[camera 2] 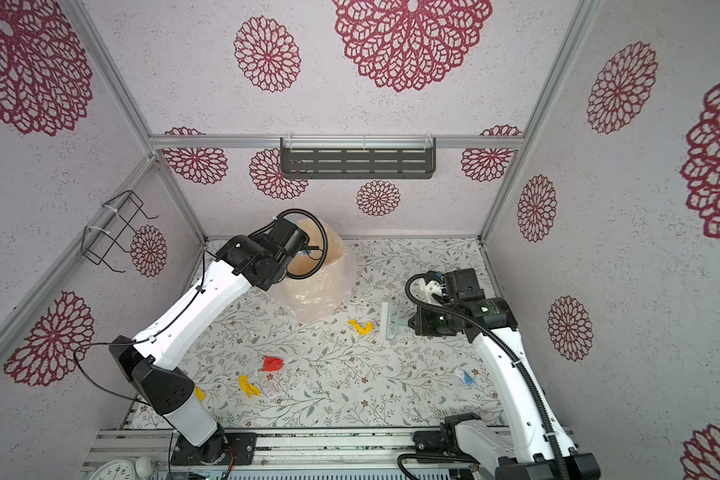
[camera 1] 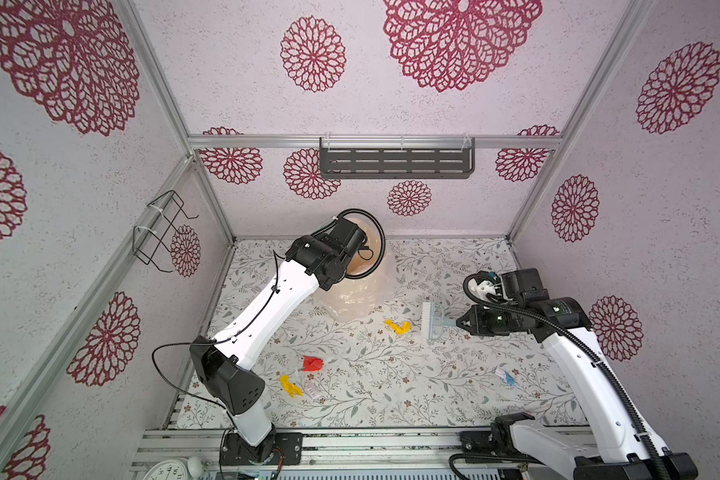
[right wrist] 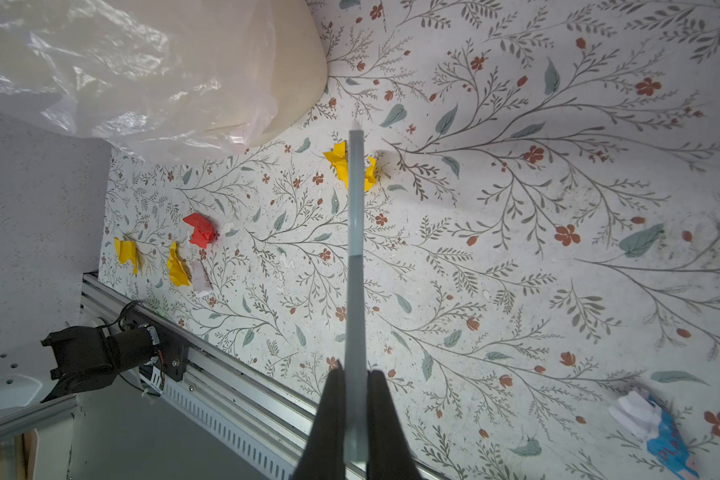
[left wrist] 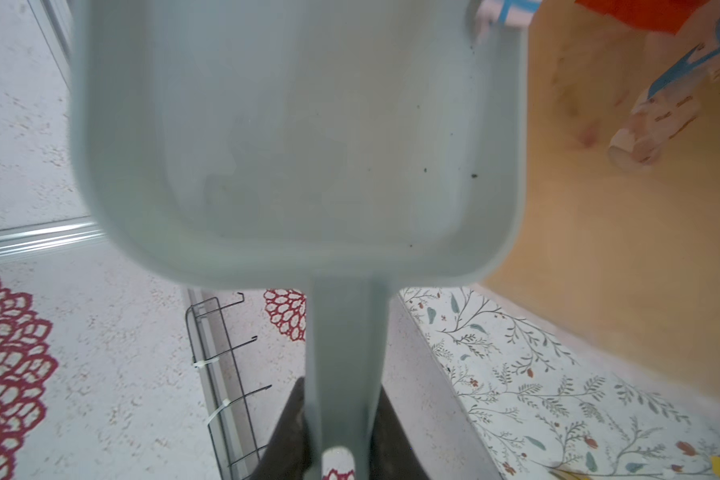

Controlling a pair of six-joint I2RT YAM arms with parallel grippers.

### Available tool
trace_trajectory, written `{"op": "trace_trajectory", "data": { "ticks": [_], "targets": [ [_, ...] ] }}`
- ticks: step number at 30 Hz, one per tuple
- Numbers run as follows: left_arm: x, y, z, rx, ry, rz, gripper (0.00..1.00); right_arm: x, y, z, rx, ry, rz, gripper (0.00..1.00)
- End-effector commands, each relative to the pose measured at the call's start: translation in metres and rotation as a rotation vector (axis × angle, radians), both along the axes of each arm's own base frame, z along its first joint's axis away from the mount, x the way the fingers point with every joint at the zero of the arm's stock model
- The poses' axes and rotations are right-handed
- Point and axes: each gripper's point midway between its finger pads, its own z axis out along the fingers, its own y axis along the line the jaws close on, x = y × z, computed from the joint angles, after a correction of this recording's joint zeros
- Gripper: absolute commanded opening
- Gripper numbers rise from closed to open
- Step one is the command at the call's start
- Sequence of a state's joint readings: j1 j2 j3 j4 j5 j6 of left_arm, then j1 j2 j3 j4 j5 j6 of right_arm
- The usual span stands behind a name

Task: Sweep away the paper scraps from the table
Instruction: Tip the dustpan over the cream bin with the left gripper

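Paper scraps (camera 1: 312, 363), crumpled, litter table (camera 1: 433, 395); left fingers (left wrist: 285, 432) clamp plastic dustpan (left wrist: 292, 124), right fingers (right wrist: 329, 415) bristly brush (camera 1: 431, 322).

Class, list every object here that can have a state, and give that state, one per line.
dustpan, held over the bin, one scrap still in it.
bin, open, bag-lined, scraps inside.
left gripper, shut on the dustpan's handle.
brush, held beside a yellow scrap.
right gripper, shut on the brush's handle.
paper scraps, several lying loose on the table.
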State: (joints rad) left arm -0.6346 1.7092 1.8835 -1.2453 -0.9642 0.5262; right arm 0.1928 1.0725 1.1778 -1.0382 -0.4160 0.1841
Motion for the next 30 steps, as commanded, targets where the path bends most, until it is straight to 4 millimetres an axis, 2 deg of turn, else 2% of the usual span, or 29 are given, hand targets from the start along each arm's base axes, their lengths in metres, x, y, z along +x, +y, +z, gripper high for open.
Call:
{"op": "trace_trajectory", "data": {
  "ticks": [1, 8, 11, 15, 23, 30],
  "targets": [
    [0.000, 0.004, 0.028, 0.034, -0.098, 0.000, 0.00, 0.001, 0.002, 0.013, 0.016, -0.034, 0.016, 0.00],
    [-0.006, 0.008, 0.032, 0.009, -0.117, 0.001, 0.00, 0.002, 0.003, 0.014, 0.027, -0.033, 0.012, 0.00],
    [-0.010, 0.005, 0.038, -0.058, -0.137, -0.003, 0.00, 0.002, 0.004, 0.012, 0.027, -0.031, 0.014, 0.00],
    [-0.020, -0.010, 0.049, -0.227, -0.146, -0.027, 0.00, 0.004, 0.004, 0.016, 0.029, -0.056, 0.019, 0.00],
    [-0.047, -0.038, 0.054, -0.477, -0.128, -0.066, 0.00, 0.012, 0.002, 0.017, 0.013, -0.086, 0.013, 0.00],
    [-0.086, -0.064, 0.051, -0.749, -0.080, -0.099, 0.00, 0.019, -0.002, 0.022, -0.027, -0.127, 0.026, 0.00]
  ]
}}
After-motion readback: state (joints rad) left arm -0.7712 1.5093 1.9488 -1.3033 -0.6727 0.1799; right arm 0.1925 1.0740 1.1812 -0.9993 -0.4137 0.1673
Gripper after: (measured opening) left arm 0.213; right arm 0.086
